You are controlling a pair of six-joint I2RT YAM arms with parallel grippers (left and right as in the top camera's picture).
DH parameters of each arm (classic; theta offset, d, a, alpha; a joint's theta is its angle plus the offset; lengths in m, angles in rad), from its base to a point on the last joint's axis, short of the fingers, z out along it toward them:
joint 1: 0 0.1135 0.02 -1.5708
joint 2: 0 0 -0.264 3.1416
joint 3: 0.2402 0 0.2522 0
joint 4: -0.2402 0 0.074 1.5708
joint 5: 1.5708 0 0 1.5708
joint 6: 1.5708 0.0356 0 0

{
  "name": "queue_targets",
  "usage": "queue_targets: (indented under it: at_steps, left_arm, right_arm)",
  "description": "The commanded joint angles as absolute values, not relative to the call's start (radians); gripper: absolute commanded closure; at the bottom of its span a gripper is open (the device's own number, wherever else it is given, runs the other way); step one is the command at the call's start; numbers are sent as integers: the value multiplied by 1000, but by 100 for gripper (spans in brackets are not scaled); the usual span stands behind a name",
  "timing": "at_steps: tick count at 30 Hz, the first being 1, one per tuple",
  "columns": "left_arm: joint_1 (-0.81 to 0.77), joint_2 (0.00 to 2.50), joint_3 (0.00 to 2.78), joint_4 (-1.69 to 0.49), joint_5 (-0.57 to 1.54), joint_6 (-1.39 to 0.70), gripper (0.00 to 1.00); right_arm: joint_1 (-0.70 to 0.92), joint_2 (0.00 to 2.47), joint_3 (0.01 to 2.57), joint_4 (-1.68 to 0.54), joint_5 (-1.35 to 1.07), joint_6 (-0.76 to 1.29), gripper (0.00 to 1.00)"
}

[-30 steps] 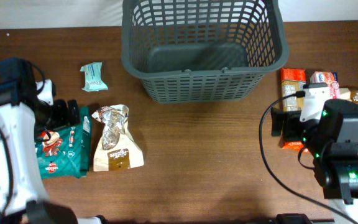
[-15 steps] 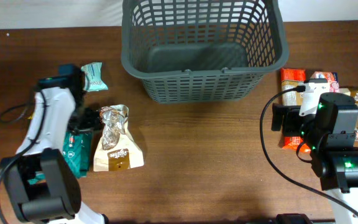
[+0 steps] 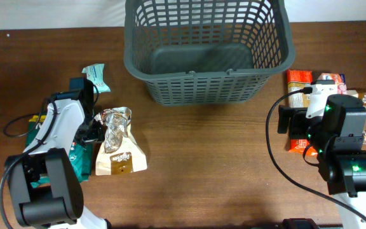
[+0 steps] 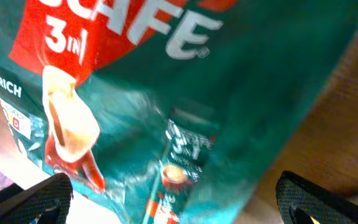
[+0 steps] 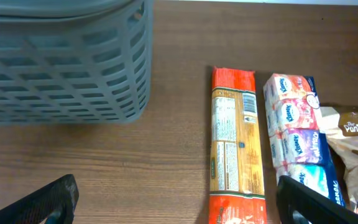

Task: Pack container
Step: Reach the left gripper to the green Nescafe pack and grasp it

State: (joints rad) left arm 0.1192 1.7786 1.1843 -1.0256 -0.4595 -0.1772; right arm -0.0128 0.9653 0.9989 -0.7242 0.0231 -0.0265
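Overhead view: basket point(image 3: 202, 89) stands upright at the far centre of the worktop point(image 3: 202, 172), mouth up, with no item visible on its floor; packing is judged not yet begun. Loose packs lie in two groups, one on either side of the basket, so each arm has stock within its own reach.

My left pincer point(image 3: 89, 130) is low over the left group; the left wrist view is filled by the green coffee pack point(image 4: 229, 93), blurred by closeness. Both fingertips point(image 4: 48, 199) show at the lower corners, spread wide, with nothing clamped between them; the wide spread suits so broad a pack. Whether the tips touch the film, I cannot tell. A brown pouch point(image 3: 119, 152) lies just beside the coffee pack on its right; closing carelessly could catch its edge.

My right pincer point(image 5: 179, 208) hovers over bare wood near the basket's right corner; its fingers are equally wide apart and hold nothing. Ahead of it lie an orange pack point(image 5: 234, 143) and a tissue pack point(image 5: 294, 137), side by side with long axes parallel; the orange pack is nearer the basket, hence judged the likelier first pick on that side.

Step in hand, as judged: left grasp of the coffee pack. Procedure to follow: close across the pack; lift clear of the thick rim; release inside the basket.
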Motion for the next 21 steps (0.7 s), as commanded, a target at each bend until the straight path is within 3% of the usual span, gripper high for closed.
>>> queue_targets:
  at_steps: [1,10,13,15,18,21]
  left_arm:
    - [123,1819,1148,-995,-505,-209,1]
    - [128,1916,1131,-931,-535,-220,4]
    - [128,1932,1131,-917,-505,-220,31]
    - [128,1935,1130,-912,-497,-221,73]
    - [128,1936,1130,-905,-493,-236,97]
    - [128,1935,1130,-905,-490,-239,98]
  right_arm:
    - [-7,962,1016,-717,39,-17,1]
    - [-7,953,1016,-717,39,-17,1]
    - [-7,947,1016,-717,55,-17,1]
    - [-7,942,1017,-717,81,-17,1]
    - [-7,925,1018,-718,96,-17,1]
    - [-7,912,1018,-718,96,-17,1]
